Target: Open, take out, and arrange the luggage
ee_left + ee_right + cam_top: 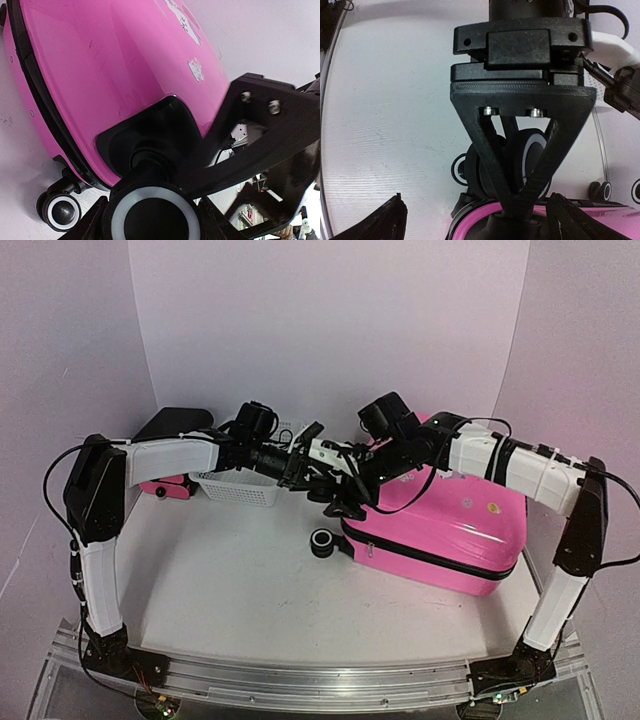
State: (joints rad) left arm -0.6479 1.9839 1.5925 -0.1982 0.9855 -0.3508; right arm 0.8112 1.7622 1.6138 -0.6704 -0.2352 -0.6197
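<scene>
Clamps the left tool (152,225) on the raised wheel (532,150) of the closed pink luggage (440,530), likely steadying it, with the right tool (482,222) gaping wide nearby.

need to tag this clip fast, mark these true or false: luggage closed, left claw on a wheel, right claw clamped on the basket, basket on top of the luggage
1. The luggage is closed. True.
2. The left claw is closed around a wheel of the luggage. True.
3. The right claw is clamped on the basket. False: it is wide open and holds nothing.
4. The basket sits on top of the luggage. False: it stands on the table, to the left of the luggage.
</scene>
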